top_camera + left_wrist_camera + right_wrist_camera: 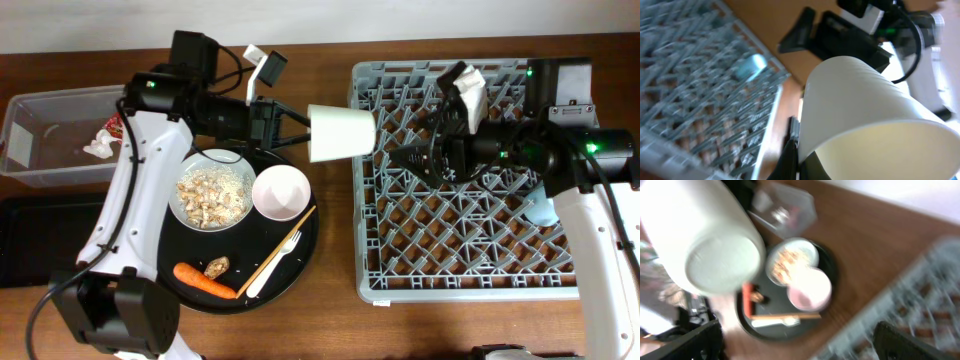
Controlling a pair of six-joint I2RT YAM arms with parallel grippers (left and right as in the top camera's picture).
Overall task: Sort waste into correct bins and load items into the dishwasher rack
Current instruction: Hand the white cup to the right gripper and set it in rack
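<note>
My left gripper [303,130] is shut on the rim of the cream-white cup [340,132], held on its side in the air just left of the grey dishwasher rack [465,270]. In the left wrist view the cup [865,110] fills the lower right of the frame. My right gripper [415,158] is open and empty over the rack, pointing at the cup [710,245]. A light blue cup [540,208] lies in the rack, half hidden by my right arm. The shallow bowl with beige scraps [212,190], smaller bowl [281,192], fork [275,262], carrot [203,281] and brown lump [217,266] sit on the round black tray.
The clear tub [50,135] at the far left holds the red-and-white wrapper [113,127] and a white paper scrap [97,148]. The shallow black tray [30,240] lies in front of it. A wooden stick [280,250] lies beside the fork.
</note>
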